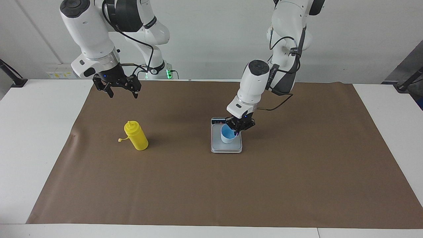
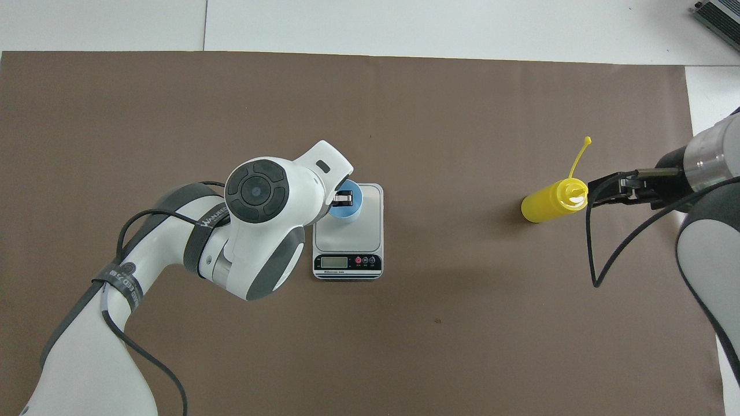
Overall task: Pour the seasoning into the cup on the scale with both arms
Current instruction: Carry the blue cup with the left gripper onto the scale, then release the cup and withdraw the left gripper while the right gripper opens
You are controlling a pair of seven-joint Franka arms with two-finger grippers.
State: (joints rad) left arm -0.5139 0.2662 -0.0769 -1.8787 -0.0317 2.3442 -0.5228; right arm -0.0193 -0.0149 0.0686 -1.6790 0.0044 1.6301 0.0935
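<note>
Risk: the cup (image 1: 228, 135) sits on the scale (image 1: 226, 148) toward the end away from its display, not centred. It could tip or slide off if the left fingers (image 1: 236, 133) drag its rim on release.

Left arm's fingers: pinched tight on the cup's rim, over the scale.

Right arm's fingers (image 1: 134, 93): spread wide, holding nothing, waiting in the air well apart from the scale. The yellow bottle (image 1: 136, 136) stands untouched on the worktop (image 1: 297, 185), toward the right arm's end from the scale.
</note>
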